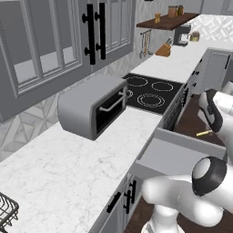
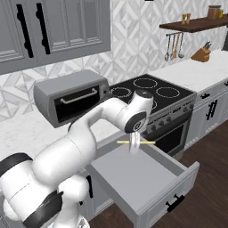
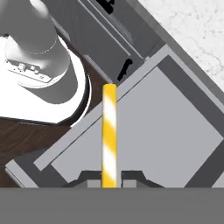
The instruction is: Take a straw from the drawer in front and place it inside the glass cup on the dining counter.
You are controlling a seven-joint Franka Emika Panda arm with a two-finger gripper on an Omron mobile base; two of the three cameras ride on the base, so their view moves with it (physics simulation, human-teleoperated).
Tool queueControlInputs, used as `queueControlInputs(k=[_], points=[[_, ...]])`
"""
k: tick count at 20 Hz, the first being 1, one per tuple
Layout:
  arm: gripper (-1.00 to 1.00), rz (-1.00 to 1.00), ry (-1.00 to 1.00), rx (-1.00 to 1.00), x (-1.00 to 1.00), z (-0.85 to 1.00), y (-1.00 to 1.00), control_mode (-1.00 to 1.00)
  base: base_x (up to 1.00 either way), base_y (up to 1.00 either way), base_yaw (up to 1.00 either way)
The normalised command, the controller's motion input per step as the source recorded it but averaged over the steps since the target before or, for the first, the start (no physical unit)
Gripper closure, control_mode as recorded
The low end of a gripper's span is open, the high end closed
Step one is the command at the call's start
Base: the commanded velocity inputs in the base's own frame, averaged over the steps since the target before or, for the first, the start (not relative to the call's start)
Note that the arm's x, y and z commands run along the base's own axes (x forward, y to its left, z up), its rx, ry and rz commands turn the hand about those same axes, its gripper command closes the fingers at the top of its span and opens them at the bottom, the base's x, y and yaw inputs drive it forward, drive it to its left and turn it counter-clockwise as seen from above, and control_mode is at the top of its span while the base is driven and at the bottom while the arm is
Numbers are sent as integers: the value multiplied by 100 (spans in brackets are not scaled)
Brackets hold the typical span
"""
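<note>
- Our claw (image 3: 109, 178) is clamped tight on the straw (image 3: 109, 135), gripping it near its middle.
- We see the straw (image 2: 136, 142) lying level in the right base view, lifted clear above the drawer (image 2: 147, 178).
- Drawer is pulled open, plain grey inside.
- Toaster oven (image 2: 71, 100) sits on the marble surface (image 1: 68, 159) behind the drawer, stove (image 2: 153, 93) to its right.

One straw (image 3: 109, 135), striped yellow and white. One open drawer (image 2: 133, 178), grey inside. One toaster oven (image 2: 71, 100) on the marble tabletop (image 1: 54, 168). One cooktop (image 2: 149, 91) with four ring burners. One knife block (image 2: 201, 54). One wall shelf (image 1: 166, 22). One coffee machine (image 1: 181, 34). Two fingers (image 3: 89, 178).
</note>
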Motion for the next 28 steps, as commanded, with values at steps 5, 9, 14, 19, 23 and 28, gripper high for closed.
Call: queueControlInputs(k=[5,9,14,19,23,28], points=[[100,0,-3,0,-15,0,2,100,-78,9,0],[100,0,0,0,0,0,0,100,-100,2,-1],[100,0,0,0,0,0,0,100,-97,-4,-13],[100,0,0,0,0,0,0,100,-94,-29,-33],[100,0,0,0,0,0,0,100,-76,-21,-46],[100,0,0,0,0,0,0,100,-74,-10,-54]])
